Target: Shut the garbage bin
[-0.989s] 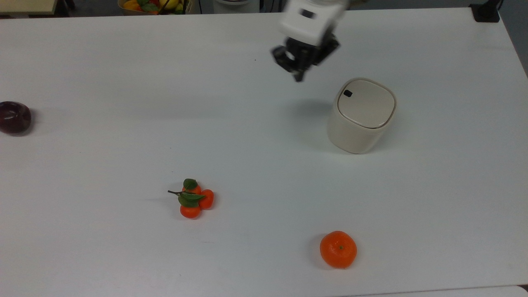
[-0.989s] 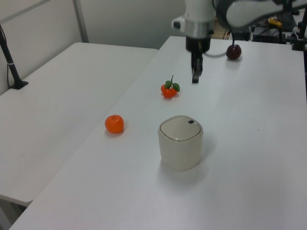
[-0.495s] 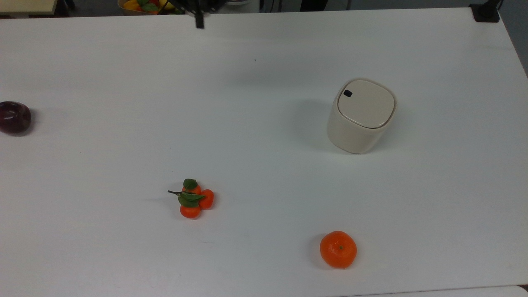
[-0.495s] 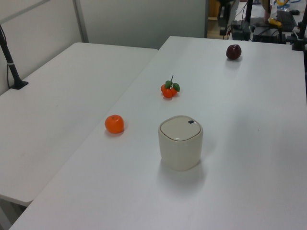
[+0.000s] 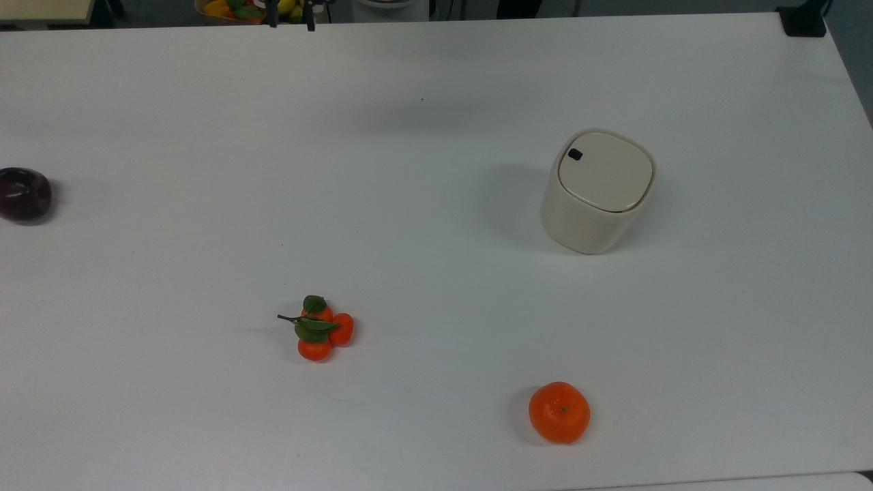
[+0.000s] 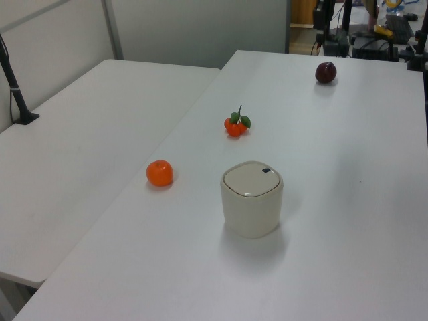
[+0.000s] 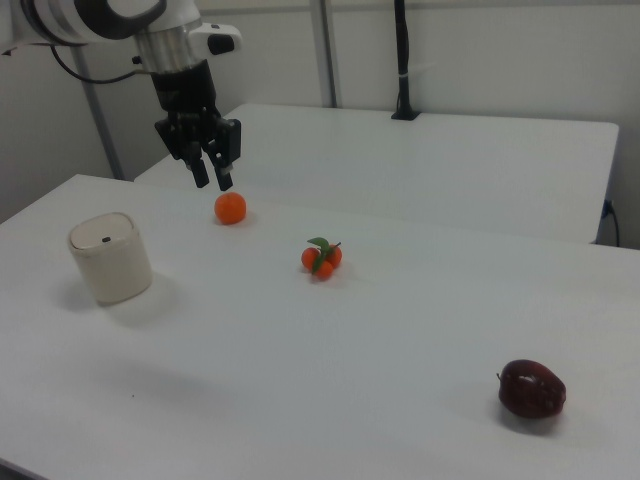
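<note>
Your garbage bin (image 5: 599,194) stands upright on the white counter (image 5: 423,204), toward 2 o'clock from the middle of the top view, and its flat lid (image 5: 605,170) already lies level with the rim, the small black button (image 5: 575,155) showing at the corner nearest 10 o'clock. Judged from that, the closing looks done, and what is left for you is only to keep the arm away or bring it to rest; should you doubt the latch, a light downward press on the lid's centre would be the move. The end effector (image 7: 211,172) hangs high above the counter in the right view, fingers (image 7: 225,170) parted and holding nothing, well apart from the bin. You have plenty of room: the single orange (image 5: 559,412) lies toward 5 o'clock near the top view's lower edge, the leafy cluster of small oranges (image 5: 319,329) sits around 7 o'clock, and the dark red apple (image 5: 24,194) rests at 9 o'clock close to the counter's edge. All of them stand well apart from the bin.
</note>
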### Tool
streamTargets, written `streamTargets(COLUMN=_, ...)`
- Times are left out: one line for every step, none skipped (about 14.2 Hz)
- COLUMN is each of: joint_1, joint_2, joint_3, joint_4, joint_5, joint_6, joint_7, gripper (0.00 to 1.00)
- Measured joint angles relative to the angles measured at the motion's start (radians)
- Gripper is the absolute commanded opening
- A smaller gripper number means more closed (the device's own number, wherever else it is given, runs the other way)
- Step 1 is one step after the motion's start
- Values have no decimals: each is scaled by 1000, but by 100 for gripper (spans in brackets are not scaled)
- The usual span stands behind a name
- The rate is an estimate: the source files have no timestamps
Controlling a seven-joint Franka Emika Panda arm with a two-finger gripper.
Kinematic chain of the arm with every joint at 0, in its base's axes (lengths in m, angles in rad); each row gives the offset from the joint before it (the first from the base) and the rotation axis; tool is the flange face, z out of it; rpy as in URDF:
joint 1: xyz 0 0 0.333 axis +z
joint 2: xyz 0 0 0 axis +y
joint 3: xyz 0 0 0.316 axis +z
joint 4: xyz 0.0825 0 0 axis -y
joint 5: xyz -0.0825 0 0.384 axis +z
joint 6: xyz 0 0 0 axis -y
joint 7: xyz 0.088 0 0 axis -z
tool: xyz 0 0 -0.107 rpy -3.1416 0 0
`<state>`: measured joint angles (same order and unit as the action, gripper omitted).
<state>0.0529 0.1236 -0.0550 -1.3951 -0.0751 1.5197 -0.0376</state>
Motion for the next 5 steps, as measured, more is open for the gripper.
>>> streamTargets(joint_1=-1, joint_2=0, joint_3=0, joint_4=-1, joint_5=0, joint_6=0, joint_7=0, gripper=100)
streamTargets(joint_1=-3, joint_2=0, joint_3=0, joint_4=-1, joint_5=0, joint_6=0, joint_7=1, gripper=100)
streamTargets(joint_1=-6, joint_2=-1, joint_3=0, joint_4=-1, joint_5=0, joint_6=0, joint_7=3, gripper=100)
streamTargets(joint_1=-8, joint_2=-1, joint_3=0, joint_4=-1, joint_5=0, joint_6=0, joint_7=4, gripper=100)
streamTargets(joint_1=-10, joint_2=-1, joint_3=0, joint_4=-1, joint_5=0, joint_6=0, joint_7=5, gripper=100)
